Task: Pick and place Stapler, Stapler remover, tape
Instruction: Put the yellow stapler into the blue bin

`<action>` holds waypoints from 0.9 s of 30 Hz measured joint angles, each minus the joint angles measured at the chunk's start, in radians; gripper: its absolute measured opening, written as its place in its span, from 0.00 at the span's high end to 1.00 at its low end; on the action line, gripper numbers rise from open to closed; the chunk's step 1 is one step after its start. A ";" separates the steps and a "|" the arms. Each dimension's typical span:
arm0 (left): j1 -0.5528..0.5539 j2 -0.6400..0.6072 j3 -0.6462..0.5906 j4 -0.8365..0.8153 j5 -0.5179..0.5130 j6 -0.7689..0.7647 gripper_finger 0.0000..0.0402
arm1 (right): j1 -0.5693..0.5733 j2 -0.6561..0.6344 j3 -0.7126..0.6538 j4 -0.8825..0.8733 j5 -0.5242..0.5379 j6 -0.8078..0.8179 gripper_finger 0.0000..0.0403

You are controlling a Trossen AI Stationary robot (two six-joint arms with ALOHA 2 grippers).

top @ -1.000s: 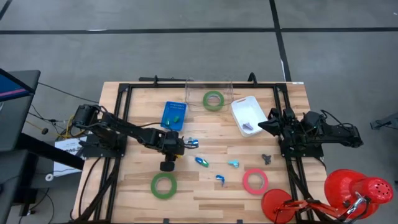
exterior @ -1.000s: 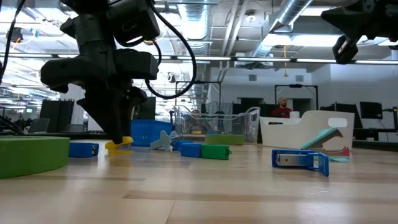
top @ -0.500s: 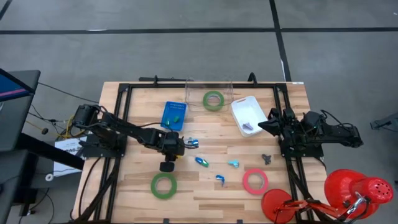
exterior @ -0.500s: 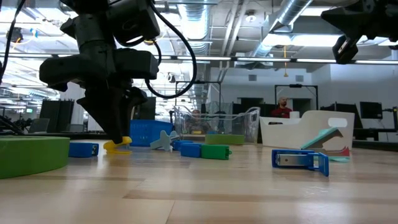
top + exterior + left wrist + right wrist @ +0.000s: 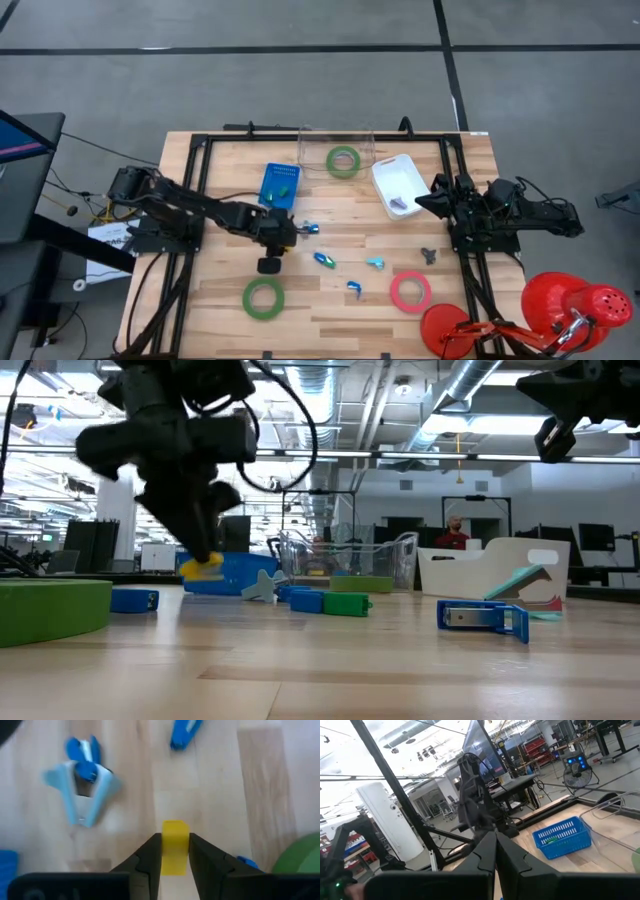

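Yellow plastic shows between the left gripper [image 5: 175, 851] fingers: they clamp a small yellow stapler [image 5: 174, 845], its long axis running along the fingers, at centre-left of the high view. The blue basket [image 5: 279, 184] lies just above it there, nearest this arm. A second ago the stapler touched the table [image 5: 330, 305]; now it hangs clear. The right gripper [image 5: 420, 203], shut and empty, waits over the white bin [image 5: 392, 173].

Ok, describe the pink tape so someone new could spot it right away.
Start at the white bin near the table's far right. Come toward the front edge: the pink tape lies flat there, by the red lamp. It is the only pink roll; the others are green.
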 joint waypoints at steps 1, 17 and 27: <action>0.008 -0.018 0.000 0.000 -0.003 0.000 0.79 | 0.000 0.000 0.000 0.001 0.000 0.000 1.00; 0.210 -0.199 0.002 0.001 -0.052 0.003 0.79 | 0.000 0.000 0.000 0.000 0.000 0.000 1.00; 0.336 -0.199 0.002 0.000 -0.123 0.033 0.79 | 0.000 0.000 0.000 0.000 0.000 0.000 1.00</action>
